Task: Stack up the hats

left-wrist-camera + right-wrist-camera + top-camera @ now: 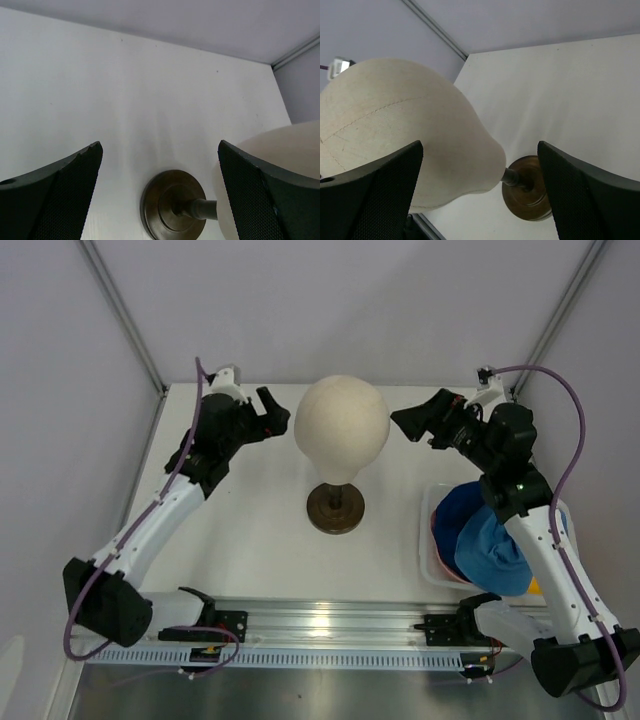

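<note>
Left pincer (pixel 276 415) and right pincer (pixel 416 430) released, flanking mannequin head (pixel 341 425), hats (pixel 490 550) in basket (pixel 427 540) nearer right pincer.

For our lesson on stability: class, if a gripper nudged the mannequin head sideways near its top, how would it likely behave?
Probably tips rather than slides: the wide mannequin head sits on a thin stem above a smaller round base. It looks rigid, since its stitched surface shows no dents. The metallic-looking base may add some steadying weight.
</note>
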`<action>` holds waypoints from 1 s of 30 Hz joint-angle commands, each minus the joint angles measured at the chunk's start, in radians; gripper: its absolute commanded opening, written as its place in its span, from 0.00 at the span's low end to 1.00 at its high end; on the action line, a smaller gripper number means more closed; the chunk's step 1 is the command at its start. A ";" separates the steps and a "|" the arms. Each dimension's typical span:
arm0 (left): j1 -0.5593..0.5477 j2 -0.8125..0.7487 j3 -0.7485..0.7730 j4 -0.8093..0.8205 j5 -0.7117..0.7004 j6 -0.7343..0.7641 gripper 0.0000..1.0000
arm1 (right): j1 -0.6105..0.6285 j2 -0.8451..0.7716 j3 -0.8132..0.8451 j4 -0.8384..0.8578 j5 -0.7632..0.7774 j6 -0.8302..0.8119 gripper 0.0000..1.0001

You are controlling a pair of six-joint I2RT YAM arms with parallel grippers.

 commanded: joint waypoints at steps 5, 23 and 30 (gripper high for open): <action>0.006 0.160 0.142 0.029 0.082 -0.083 0.99 | 0.142 -0.011 -0.079 0.007 0.309 0.308 1.00; -0.142 -0.163 -0.169 0.135 0.114 -0.104 1.00 | 0.213 0.145 -0.033 0.145 0.245 0.519 0.99; -0.175 -0.280 -0.235 0.108 0.094 -0.087 1.00 | 0.213 0.289 -0.021 0.190 0.149 0.535 1.00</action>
